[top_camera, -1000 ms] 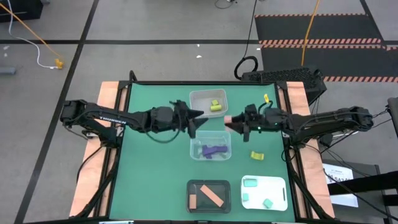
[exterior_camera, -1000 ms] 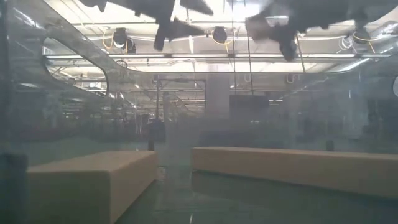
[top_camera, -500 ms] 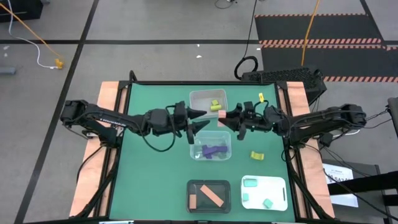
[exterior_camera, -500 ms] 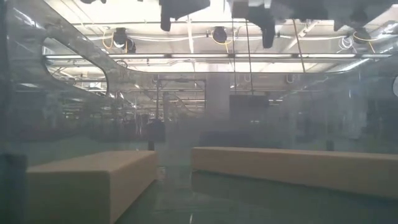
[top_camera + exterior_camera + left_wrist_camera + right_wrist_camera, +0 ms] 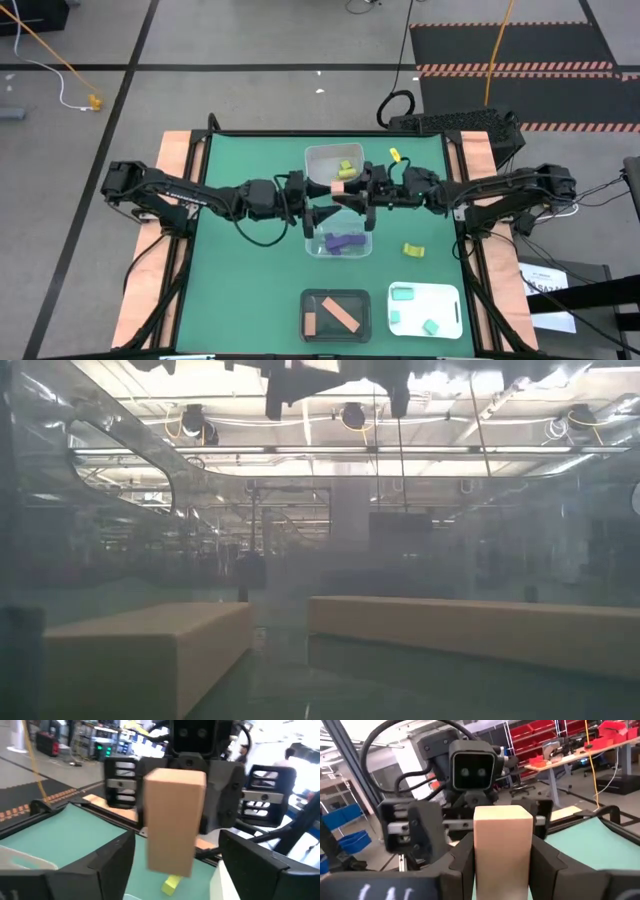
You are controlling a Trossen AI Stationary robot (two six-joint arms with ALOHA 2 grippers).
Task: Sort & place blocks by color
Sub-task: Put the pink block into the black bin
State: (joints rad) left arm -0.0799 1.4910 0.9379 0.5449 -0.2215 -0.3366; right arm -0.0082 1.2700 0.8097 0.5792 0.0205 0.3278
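A salmon-pink block (image 5: 338, 187) hangs over the table's middle in my right gripper (image 5: 346, 190), which reaches in from the right and is shut on it. My left gripper (image 5: 328, 200) faces it from the left, open; its fingers (image 5: 107, 865) stand on either side of the block (image 5: 175, 820) without touching. A yellow-green block (image 5: 414, 249) lies flat on the green mat. Others lie in trays: yellow-green (image 5: 347, 168), purple (image 5: 342, 241), salmon (image 5: 343, 315), mint (image 5: 403, 294). My right gripper pinches the salmon block between its two fingers (image 5: 462, 862), one on each of two opposite side faces (image 5: 485, 855). The fingers come level from the table's right. The block is lifted clear of the table, and its free end (image 5: 502, 812) stands out past the fingers.
Two clear trays (image 5: 322, 156) (image 5: 312, 243) sit at mid-table, right below the grippers. A black tray (image 5: 308, 300) and a white tray (image 5: 447, 312) lie near the front edge. Bare green mat shows on the left half.
My right gripper has carried the salmon block toward the table's left, from beside the clear trays to over their gap. My left gripper has moved a little to the right to meet it and has stayed open, so the block now sits between its fingers.
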